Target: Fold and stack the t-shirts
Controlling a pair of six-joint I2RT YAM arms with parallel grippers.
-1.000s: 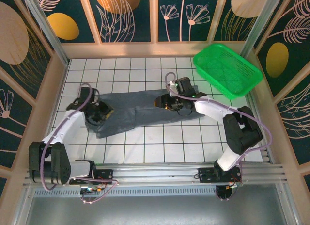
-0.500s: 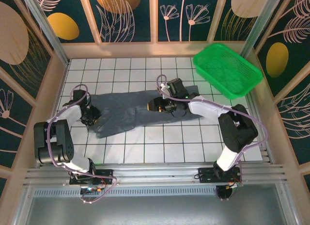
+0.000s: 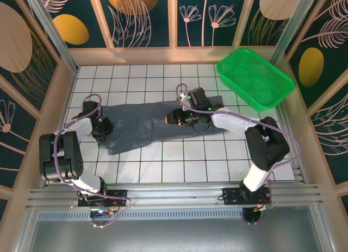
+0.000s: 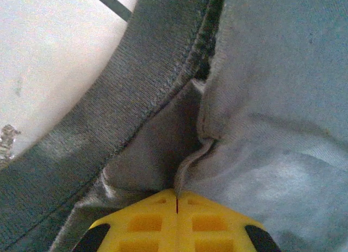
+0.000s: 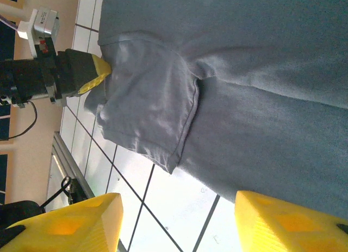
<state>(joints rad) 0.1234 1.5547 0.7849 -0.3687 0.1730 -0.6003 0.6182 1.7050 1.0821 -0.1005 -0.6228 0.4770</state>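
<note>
The dark slate-grey t-shirt (image 3: 142,125) lies spread and wrinkled across the middle of the white tiled table. My left gripper (image 3: 102,130) sits at the shirt's left end. In the left wrist view its yellow fingertips (image 4: 177,193) are shut together with a thin fold of the t-shirt (image 4: 261,100) pinched between them, next to a stitched hem. My right gripper (image 3: 175,117) hovers over the shirt's middle. In the right wrist view it stands open (image 5: 176,222) above the t-shirt (image 5: 255,62), holding nothing; the left gripper (image 5: 98,73) shows there at the far sleeve.
A bright green mesh basket (image 3: 255,78) stands tilted at the back right corner. Wooden walls close in the table (image 3: 179,159) at the back and both sides. Bare tile lies in front of the shirt and behind it.
The left arm drew back toward the left edge and its gripper closed on a fold of the shirt. The right gripper shifted left over the shirt and stayed open.
</note>
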